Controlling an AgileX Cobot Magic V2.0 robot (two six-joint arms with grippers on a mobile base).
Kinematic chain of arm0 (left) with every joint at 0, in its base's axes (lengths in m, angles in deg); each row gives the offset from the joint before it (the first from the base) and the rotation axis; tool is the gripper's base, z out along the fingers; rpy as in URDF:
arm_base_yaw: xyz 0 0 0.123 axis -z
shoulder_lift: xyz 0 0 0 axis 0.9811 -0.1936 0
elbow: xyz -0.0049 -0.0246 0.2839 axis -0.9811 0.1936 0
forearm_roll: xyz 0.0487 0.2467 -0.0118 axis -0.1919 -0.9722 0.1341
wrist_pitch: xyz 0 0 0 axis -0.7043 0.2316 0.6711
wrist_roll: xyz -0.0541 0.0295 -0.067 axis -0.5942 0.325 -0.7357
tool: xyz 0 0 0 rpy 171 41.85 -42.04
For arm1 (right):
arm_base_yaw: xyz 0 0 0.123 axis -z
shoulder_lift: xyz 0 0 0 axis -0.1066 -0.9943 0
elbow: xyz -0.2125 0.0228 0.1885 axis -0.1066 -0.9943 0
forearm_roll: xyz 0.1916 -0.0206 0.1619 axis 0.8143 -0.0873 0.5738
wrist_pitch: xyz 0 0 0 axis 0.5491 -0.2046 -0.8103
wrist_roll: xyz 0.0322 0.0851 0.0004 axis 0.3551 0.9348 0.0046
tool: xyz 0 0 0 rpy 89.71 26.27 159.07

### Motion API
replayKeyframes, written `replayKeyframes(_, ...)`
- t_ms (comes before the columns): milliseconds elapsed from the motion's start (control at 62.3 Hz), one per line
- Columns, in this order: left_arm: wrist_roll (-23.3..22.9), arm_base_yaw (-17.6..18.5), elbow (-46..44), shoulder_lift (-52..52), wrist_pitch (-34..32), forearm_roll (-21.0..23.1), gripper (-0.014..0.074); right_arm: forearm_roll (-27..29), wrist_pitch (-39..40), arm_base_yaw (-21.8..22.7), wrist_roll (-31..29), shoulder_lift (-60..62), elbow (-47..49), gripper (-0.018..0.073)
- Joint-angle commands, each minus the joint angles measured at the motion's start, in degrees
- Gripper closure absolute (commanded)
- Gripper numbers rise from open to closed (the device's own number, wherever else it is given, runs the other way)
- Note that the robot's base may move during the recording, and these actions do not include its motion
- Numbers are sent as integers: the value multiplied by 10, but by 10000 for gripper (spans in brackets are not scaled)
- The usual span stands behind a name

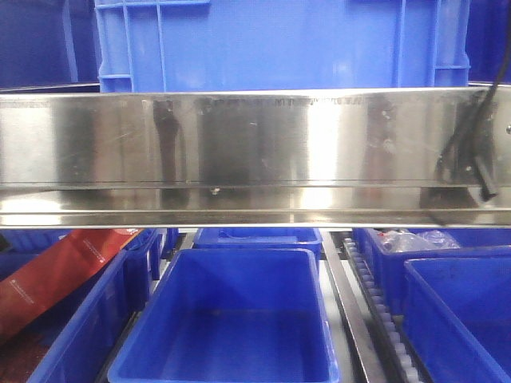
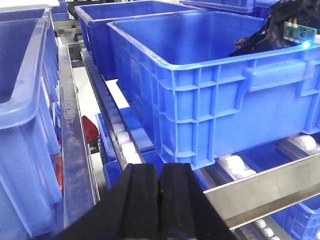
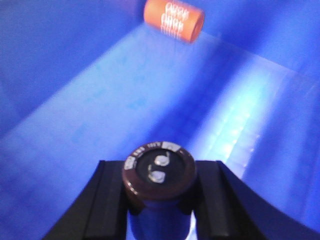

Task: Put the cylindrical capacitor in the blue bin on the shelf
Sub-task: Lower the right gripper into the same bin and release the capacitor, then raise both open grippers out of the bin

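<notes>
Two black fingers [image 3: 159, 200] of the right gripper clamp the cylindrical capacitor [image 3: 159, 172] over the blue bin [image 3: 95, 115]; lower before releasing, short of the orange cylinder [image 3: 174, 21] ahead. Left fingers [image 2: 159, 200] rest pressed together, empty.

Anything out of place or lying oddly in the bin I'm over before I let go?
The orange cylinder lies on its side at the far end of the blue bin. The cylindrical capacitor sits squarely between the right gripper fingers. No spill or damage shows.
</notes>
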Motion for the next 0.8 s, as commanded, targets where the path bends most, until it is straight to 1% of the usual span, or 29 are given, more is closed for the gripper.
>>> replayKeyframes(0, -4, -1, 0, 3, -11, 5, 708, 0, 18, 0, -5, 5, 8, 533)
replayKeyframes(16, -4, -1, 0, 3, -11, 5, 708, 0, 17, 0, -5, 5, 8, 482)
replayKeyframes(32, -4, -1, 0, 3, -11, 5, 708, 0, 16, 0, -5, 6, 8, 463)
replayKeyframes(48, -4, -1, 0, 3, -11, 5, 708, 0, 16, 0, -3, 6, 8, 407)
replayKeyframes(64, -4, -1, 0, 3, -11, 5, 708, 0, 15, 0, -3, 6, 8, 387)
replayKeyframes(80, -4, -1, 0, 3, -11, 5, 708, 0, 15, 0, -3, 7, 8, 348)
replayKeyframes(96, -4, -1, 0, 3, -11, 5, 708, 0, 14, 0, -3, 8, 8, 288)
replayKeyframes(176, -4, -1, 0, 3, -11, 5, 708, 0, 9, 0, -2, 10, 8, 104)
replayKeyframes(241, -4, -1, 0, 3, -11, 6, 708, 0, 10, 0, 1, 13, 8, 61)
replayKeyframes(273, -4, -1, 0, 3, -11, 6, 708, 0, 10, 0, 1, 17, 8, 62)
replayKeyframes(369, -4, -1, 0, 3, -11, 7, 708, 0, 11, 0, 1, 32, 8, 102)
replayKeyframes(481, -4, -1, 0, 3, -11, 7, 708, 0, 11, 0, 1, 58, 8, 204)
replayKeyframes(610, -4, -1, 0, 3, -11, 7, 708, 0, -3, 1, 1, 102, 8, 401)
replayKeyframes(626, -4, -1, 0, 3, -11, 7, 708, 0, -6, 1, 1, 109, 8, 412)
replayKeyframes(642, -4, -1, 0, 3, -11, 7, 708, 0, -10, 1, 1, 115, 8, 456)
replayKeyframes(690, -4, -1, 0, 3, -11, 7, 708, 0, -19, 1, 1, 134, 8, 511)
replayKeyframes(786, -4, -1, 0, 3, -11, 7, 708, 0, -30, 1, 1, 173, -3, 662)
